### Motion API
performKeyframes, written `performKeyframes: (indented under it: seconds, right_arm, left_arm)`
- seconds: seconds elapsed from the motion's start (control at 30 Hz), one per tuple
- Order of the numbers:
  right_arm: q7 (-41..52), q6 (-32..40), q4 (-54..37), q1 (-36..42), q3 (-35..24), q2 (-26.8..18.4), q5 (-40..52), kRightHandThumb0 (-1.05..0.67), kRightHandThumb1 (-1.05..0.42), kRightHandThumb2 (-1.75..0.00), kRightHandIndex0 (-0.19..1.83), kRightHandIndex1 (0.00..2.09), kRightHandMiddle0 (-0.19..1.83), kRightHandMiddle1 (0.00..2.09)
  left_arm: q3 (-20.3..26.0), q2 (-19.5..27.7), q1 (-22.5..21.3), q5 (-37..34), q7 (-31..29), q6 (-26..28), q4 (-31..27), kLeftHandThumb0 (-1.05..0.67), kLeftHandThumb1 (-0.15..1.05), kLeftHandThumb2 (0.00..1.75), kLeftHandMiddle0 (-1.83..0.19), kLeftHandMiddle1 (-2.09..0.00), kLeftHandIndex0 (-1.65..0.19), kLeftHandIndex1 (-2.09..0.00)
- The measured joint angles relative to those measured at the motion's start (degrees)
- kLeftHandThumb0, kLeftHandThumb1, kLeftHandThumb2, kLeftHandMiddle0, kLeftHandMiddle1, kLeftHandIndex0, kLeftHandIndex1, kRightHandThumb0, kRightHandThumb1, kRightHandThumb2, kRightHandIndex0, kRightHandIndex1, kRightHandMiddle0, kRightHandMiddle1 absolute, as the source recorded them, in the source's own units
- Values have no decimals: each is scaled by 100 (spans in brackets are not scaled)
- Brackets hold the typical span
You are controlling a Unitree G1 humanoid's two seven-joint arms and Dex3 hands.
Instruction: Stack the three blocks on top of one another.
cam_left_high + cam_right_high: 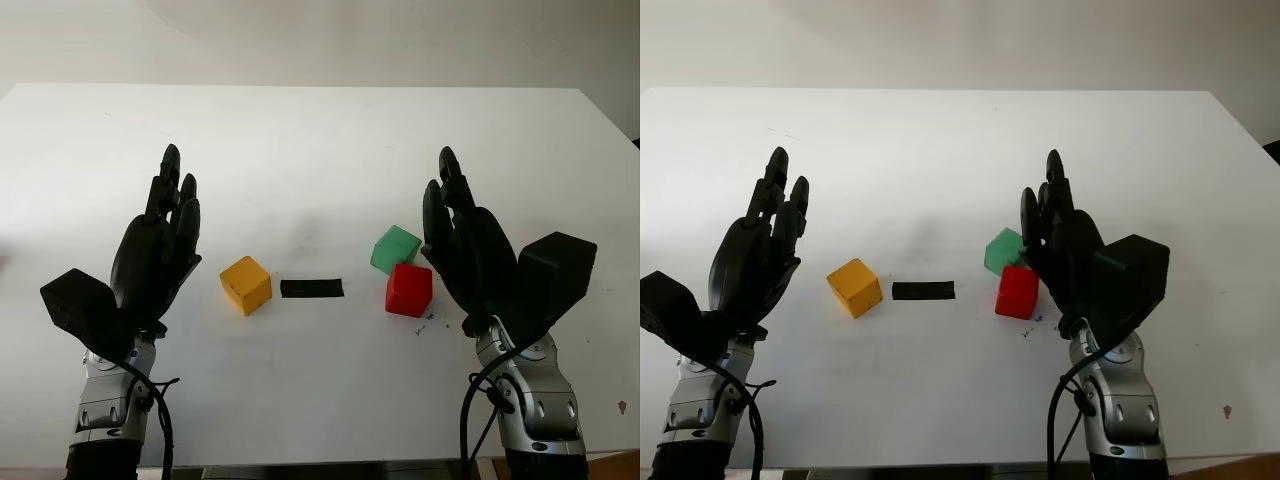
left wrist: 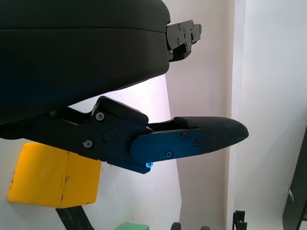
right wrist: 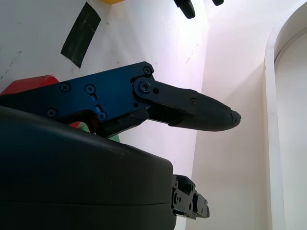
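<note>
Three blocks lie unstacked on the white table [image 1: 320, 130]. The yellow block [image 1: 246, 285] sits left of centre. The green block [image 1: 395, 247] and the red block [image 1: 409, 289] sit right of centre, the red one touching the green one's near corner. My left hand [image 1: 168, 220] is open just left of the yellow block, holding nothing. My right hand [image 1: 457, 222] is open just right of the green and red blocks, also holding nothing. The left wrist view shows the yellow block [image 2: 53, 177] close beside the hand's shell; the right wrist view shows the red block [image 3: 29, 85].
A short strip of black tape [image 1: 312, 288] lies flat between the yellow and red blocks. The table's far edge meets a pale wall [image 1: 320, 40]. Small dark specks [image 1: 425, 325] mark the surface near the red block.
</note>
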Motion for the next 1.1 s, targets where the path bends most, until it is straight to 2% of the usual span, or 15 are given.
performKeyframes:
  seconds: [0.37,0.47,0.53,0.63,0.7,0.87,0.97,1.1]
  right_arm:
    - [20,2,79,18,16,1,29,-73,-105,-65,-19,0,-19,0]
    - [70,-13,94,-8,2,-10,37,-73,-105,-61,-19,0,-19,0]
    - [163,-30,95,-56,2,-183,-75,-75,-105,-56,-19,0,-18,1]
    - [481,-337,154,-262,-44,-772,-382,-73,-103,-23,-19,0,-11,6]
    - [790,-558,166,-480,-141,-1195,-450,-71,-97,-11,-19,0,-4,9]
    - [1588,-1615,366,-1036,-40,-2633,-1387,-69,-81,-2,-13,4,13,17]
    - [2002,-2452,603,-1374,170,-3377,-1973,-68,-78,-3,-10,6,16,19]
    - [2406,-3933,899,-1808,563,-4327,-2867,-65,-77,-4,-6,7,22,20]
  left_arm:
    - [0,1,38,9,20,5,-3,-80,105,51,14,-5,17,-5]
    - [5,1,36,4,24,6,-3,-79,105,50,14,-5,17,-5]
    - [6,1,34,-17,21,7,-2,-78,105,51,14,-5,17,-5]
    - [11,8,32,-33,-1,7,-2,-78,105,51,15,-5,17,-5]
    - [11,16,30,-35,-4,7,-2,-78,105,52,14,-5,17,-5]
    - [11,17,27,-41,4,60,-3,-79,105,51,14,-5,17,-5]
    - [11,18,28,-42,6,63,-5,-78,105,51,14,-5,17,-5]
    - [13,24,28,-39,4,61,-7,-77,105,53,13,-6,16,-6]
